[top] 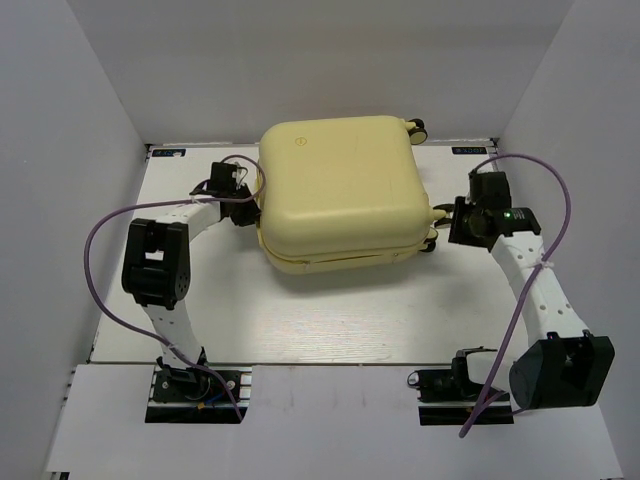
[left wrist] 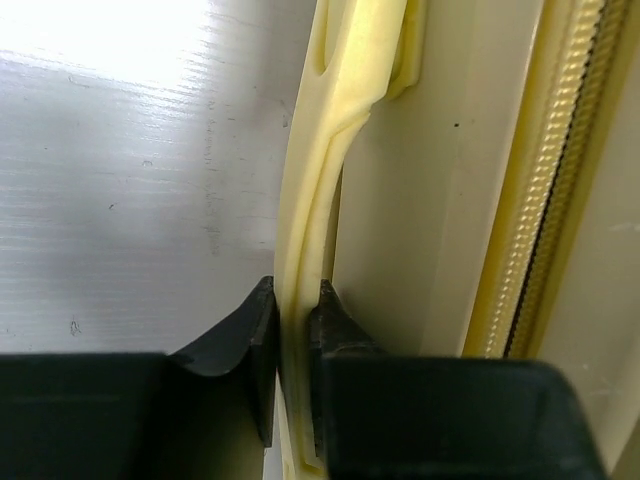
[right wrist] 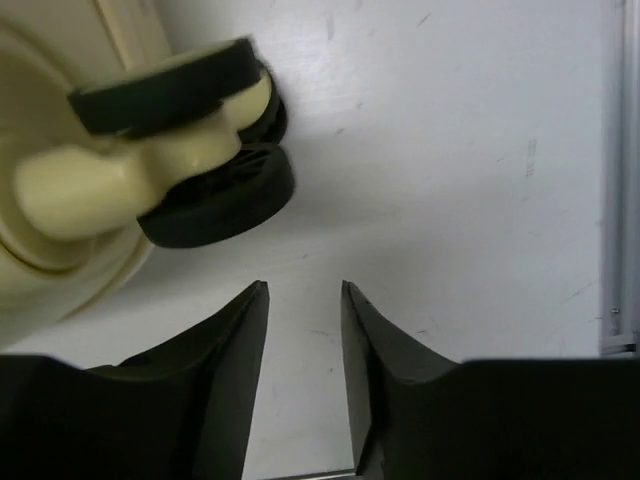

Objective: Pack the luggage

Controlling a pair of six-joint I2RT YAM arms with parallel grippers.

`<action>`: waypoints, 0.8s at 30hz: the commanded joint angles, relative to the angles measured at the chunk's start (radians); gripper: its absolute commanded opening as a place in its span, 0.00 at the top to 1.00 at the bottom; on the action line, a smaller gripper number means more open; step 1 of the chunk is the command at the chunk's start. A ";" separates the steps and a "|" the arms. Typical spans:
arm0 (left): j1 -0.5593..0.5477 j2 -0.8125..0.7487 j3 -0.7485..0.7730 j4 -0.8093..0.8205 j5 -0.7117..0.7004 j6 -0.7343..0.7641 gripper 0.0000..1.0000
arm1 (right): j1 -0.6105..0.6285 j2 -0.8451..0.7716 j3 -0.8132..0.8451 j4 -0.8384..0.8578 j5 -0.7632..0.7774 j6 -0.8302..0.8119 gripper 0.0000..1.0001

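Note:
The luggage (top: 340, 190), a large pale yellow hard-shell suitcase, lies closed and flat in the middle of the table. My left gripper (top: 247, 210) is at its left side, shut on the pale yellow side handle (left wrist: 305, 200); the fingers pinch the handle strap from both sides. The zipper line (left wrist: 545, 200) runs along the shell beside it. My right gripper (top: 443, 215) is at the suitcase's right side, open and empty, just short of a black-and-cream wheel (right wrist: 200, 150). Nothing is between its fingers.
A second wheel (top: 415, 128) sticks out at the suitcase's far right corner. White walls close in the table on the left, right and back. A metal rail (right wrist: 620, 180) edges the table in the right wrist view. Purple cables loop from both arms.

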 commanded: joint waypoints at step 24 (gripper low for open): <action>-0.020 -0.016 -0.081 -0.095 0.017 0.011 1.00 | 0.112 0.209 0.058 0.462 -0.246 -0.150 0.76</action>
